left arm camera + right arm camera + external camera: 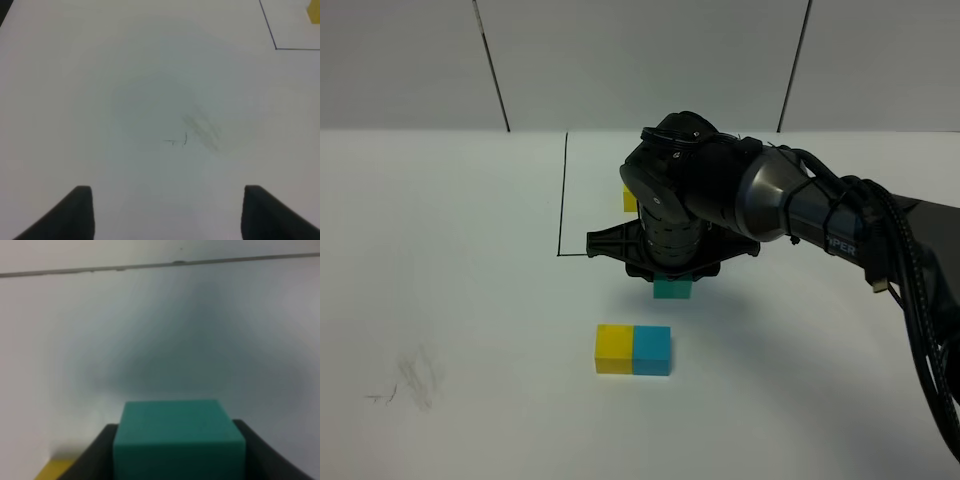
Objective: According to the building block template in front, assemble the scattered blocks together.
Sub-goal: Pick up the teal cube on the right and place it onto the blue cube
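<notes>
Seen from the high camera, the right arm reached across the middle of the white table (470, 300). Its right pincer (672, 280) pointed straight down and was closed on the teal-green block (673, 291). The right wrist view showed that block filling the space between the dark fingers. It hung well clear of the table. The other two loose blocks sat nearer the camera, the yellow block (614, 349) on the left touching the blue block (652, 350) on the right. Their shared long axis ran left to right across the view. The relation that mattered was this: the blue block lay near the pincer, toward the camera and a little to the left, with a strip of bare table between. The template (629, 200) stood behind the arm, and only a sliver of its yellow cube showed. We judged that the held block belonged on top of the blue one, not the yellow. The coming move therefore called for a short carry toward the camera, slightly leftward, then a square lowering. The left pincer (167, 215) was outside the high view. Its wrist camera showed its fingertips apart over faintly scuffed table, holding nothing, so the right arm was the nearer one.
</notes>
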You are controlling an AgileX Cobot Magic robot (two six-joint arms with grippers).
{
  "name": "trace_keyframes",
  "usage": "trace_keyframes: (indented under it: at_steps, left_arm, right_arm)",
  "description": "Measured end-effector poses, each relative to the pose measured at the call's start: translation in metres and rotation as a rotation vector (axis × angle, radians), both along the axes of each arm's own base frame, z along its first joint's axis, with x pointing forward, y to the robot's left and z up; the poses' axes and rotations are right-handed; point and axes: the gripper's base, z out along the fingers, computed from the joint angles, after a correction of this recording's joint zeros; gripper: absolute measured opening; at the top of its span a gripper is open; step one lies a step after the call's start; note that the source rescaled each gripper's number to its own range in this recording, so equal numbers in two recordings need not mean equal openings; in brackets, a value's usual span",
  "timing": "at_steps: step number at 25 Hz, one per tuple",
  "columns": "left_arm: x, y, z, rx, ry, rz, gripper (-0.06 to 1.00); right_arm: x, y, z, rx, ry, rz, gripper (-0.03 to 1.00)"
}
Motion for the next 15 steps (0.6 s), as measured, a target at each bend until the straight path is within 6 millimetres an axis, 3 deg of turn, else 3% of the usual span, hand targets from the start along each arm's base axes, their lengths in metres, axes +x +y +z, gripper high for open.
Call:
trace_keyframes:
  at_steps: [5, 15]
  left_arm:
    - [0.0, 0.0, 0.0, 0.0, 0.0, 0.0, 0.42]
    - [0.0, 0.0, 0.0, 0.0, 0.0, 0.0, 0.42]
  right_arm:
    - [-0.001, 0.003, -0.01, 0.008, 0.037, -0.01, 0.01]
    - [-0.007, 0.015, -0.011, 0.035, 0.017, 0.026, 0.01]
